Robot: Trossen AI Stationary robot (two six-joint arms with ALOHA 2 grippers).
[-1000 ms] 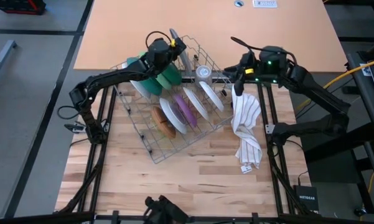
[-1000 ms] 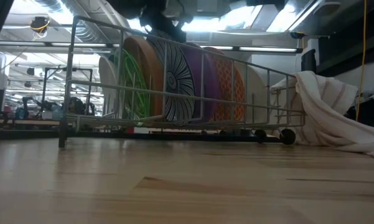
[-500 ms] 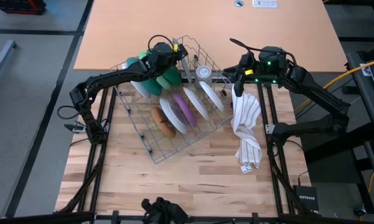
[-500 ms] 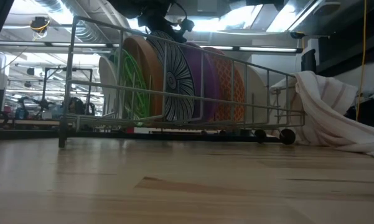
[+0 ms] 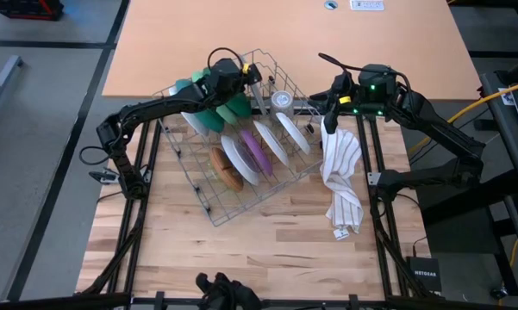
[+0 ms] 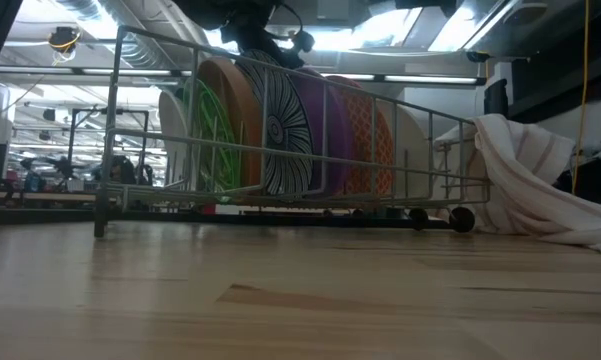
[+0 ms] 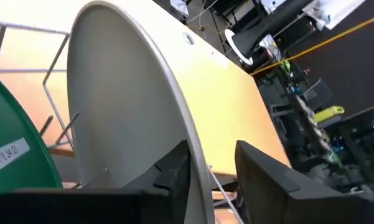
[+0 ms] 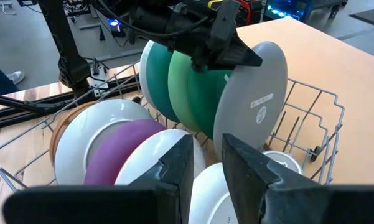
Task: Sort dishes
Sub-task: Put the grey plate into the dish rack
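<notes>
Looking down from above, the wire rack [image 5: 209, 209] stands askew in the middle of the table. Your left gripper [image 5: 241, 73] is over the rack's far corner, at the top of the grey plate [image 5: 256, 86]. That plate stands on edge as the outermost of a row, with the green plate [image 5: 234, 105] and the teal plate [image 5: 209, 116] close behind it. Nearer the rack's front, the white plate [image 5: 239, 157], the purple plate [image 5: 257, 148] and the brown plate [image 5: 224, 168] lean in a second row. The striped cloth [image 5: 342, 176] hangs just beside the rack's right-hand side, and your right gripper [image 5: 327, 110] waits above the cloth's top end. In front of the rack there is bare wood.

At table height, the rack's wires cross in front of every dish. A white plate [image 6: 365, 140] stands nearest the cloth end of the rack and the clear green plate [image 6: 205, 130] stands toward the other end.

In the left wrist view, your fingers [image 7: 174, 171] are parted astride the grey plate's rim, with a gap on one side, so nothing is clamped.

In the right wrist view, the fingers [image 8: 174, 168] stand narrowly apart and hold nothing. They face the rack's dishes, with the other arm on the grey plate's top edge.
</notes>
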